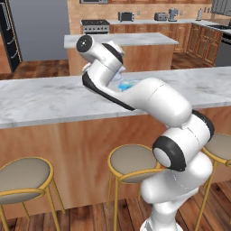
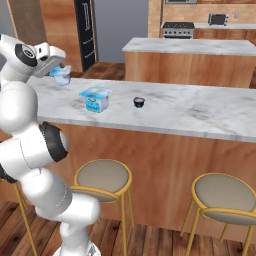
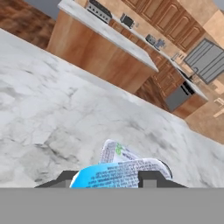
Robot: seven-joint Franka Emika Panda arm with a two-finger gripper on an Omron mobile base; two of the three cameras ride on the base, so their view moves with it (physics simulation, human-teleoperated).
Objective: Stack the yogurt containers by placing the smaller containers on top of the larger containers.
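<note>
My gripper (image 2: 60, 71) is over the middle of the marble counter, shut on the smaller container (image 2: 62, 75), a pale blue-and-white cup held just above the counter top. In the hand view that cup (image 3: 117, 171) sits between the two dark fingertips (image 3: 151, 177), its printed side facing the camera. The larger container (image 2: 95, 100), a light-blue cup with a blue label and wide rim, stands upright on the counter to the right of the held cup and apart from it. In the left base view the larger container (image 1: 129, 84) peeks out from behind my arm.
A small dark bowl (image 2: 139, 102) stands on the counter (image 2: 200, 112) right of the larger cup. Round stools (image 2: 102, 177) line the near side below the counter. A second island (image 2: 190, 47) lies beyond.
</note>
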